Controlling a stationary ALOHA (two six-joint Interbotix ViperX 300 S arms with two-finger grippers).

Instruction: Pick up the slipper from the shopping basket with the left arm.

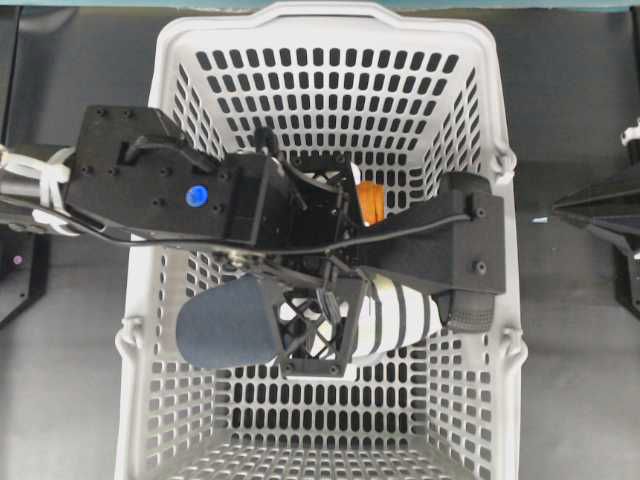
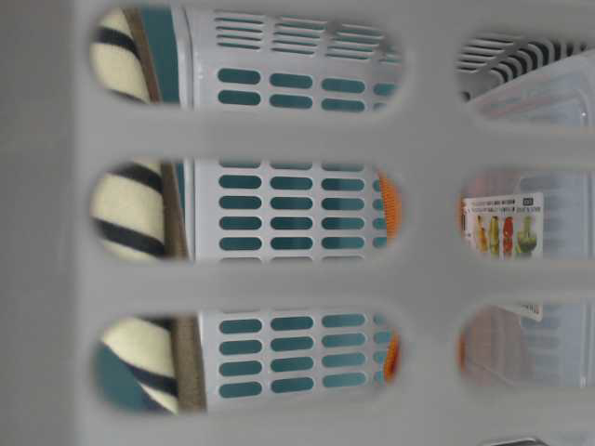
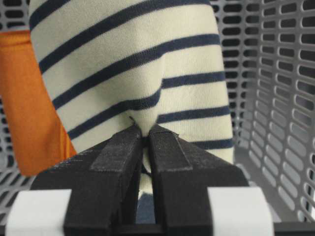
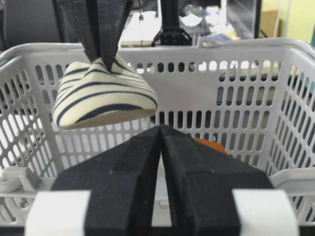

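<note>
The left arm's black two-fingered gripper [image 3: 145, 135] has its jaws pressed together on a pinched fold of the soft fabric slipper [image 3: 133, 73], cream-yellow with navy stripes and a dark navy insole. In the right wrist view the slipper [image 4: 103, 96] hangs from those fingers, clear of the floor of the large light-grey plastic shopping basket [image 4: 236, 59] with slotted lattice walls, at about the level of the basket's rim and nearer its left wall in that view. From overhead the slipper [image 1: 235, 320] lies across the middle of the basket [image 1: 330, 30], its navy heel end toward the left wall, the striped part reaching under the black plates of the left arm [image 1: 160, 180] with its blue light. A folded orange cloth [image 1: 371, 200] sits lower in the basket, beside the slipper. The right arm's black gripper [image 4: 161, 135] is outside the basket near its right rim, jaws together and holding nothing
</note>
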